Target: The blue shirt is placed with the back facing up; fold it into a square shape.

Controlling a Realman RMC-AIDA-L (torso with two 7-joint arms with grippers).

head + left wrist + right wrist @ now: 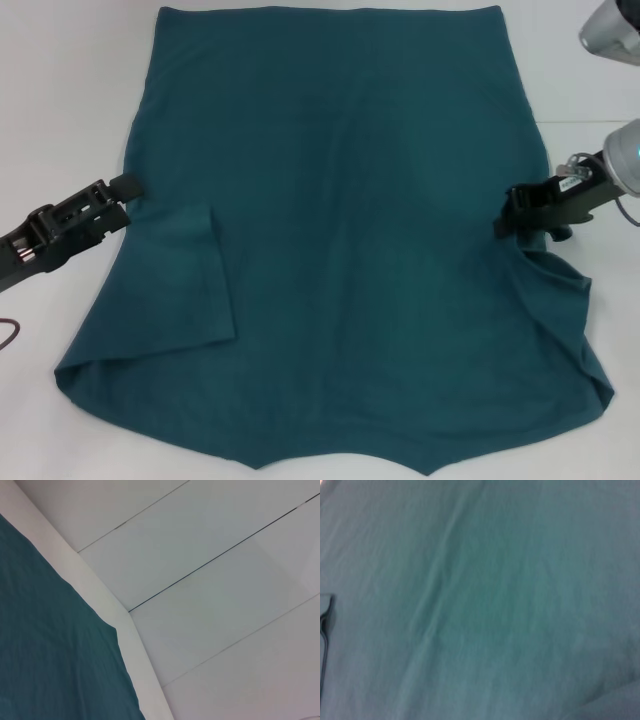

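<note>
The blue shirt (pixel 340 220) lies spread flat on the white table (pixel 60 120), filling most of the head view. Its sleeve on my left side is folded inward onto the body (pixel 195 290). The sleeve on my right side (pixel 560 290) is puckered and sticks out. My left gripper (pixel 125 188) sits at the shirt's left edge, just beside the fabric. At the shirt's right edge, just above the puckered sleeve, my right gripper (pixel 512 215) touches the cloth. In the left wrist view the shirt (pixel 45 645) stops short of the table edge. Teal fabric (pixel 485 600) fills the right wrist view.
Bare white table (pixel 590 140) shows on both sides of the shirt and along its far edge. The shirt's near hem lies just above the bottom of the head view. A white table border (pixel 120 630) and pale panels beyond it show in the left wrist view.
</note>
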